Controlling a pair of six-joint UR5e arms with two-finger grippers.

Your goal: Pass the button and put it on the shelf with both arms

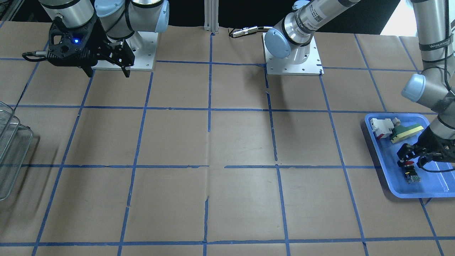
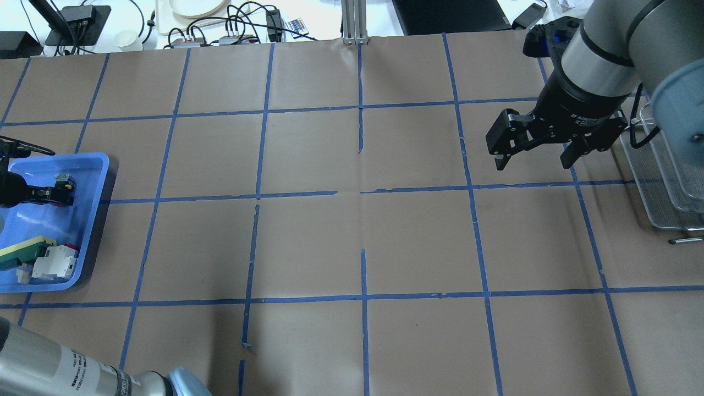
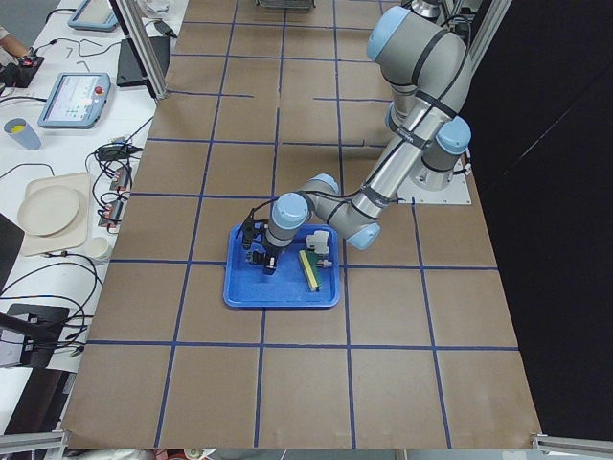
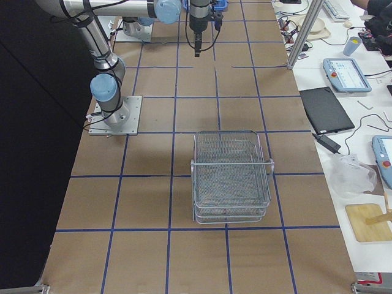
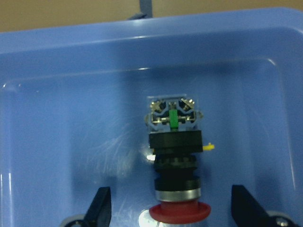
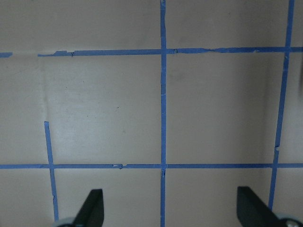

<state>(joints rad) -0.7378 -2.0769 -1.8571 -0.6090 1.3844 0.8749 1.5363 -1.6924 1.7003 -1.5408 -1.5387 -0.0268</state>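
The button lies in the blue tray, with its red cap toward my left gripper and its terminal block away from it. It also shows in the front view and the overhead view. My left gripper is open, low in the tray, with one finger on each side of the red cap and a gap to each. My right gripper is open and empty, held above the table beside the shelf. The wire shelf shows whole in the right side view.
The tray also holds a white-and-red switch block and a green-and-yellow wedge piece, behind the left gripper. The table is brown paper with a blue tape grid. The shelf stands at the table's right end.
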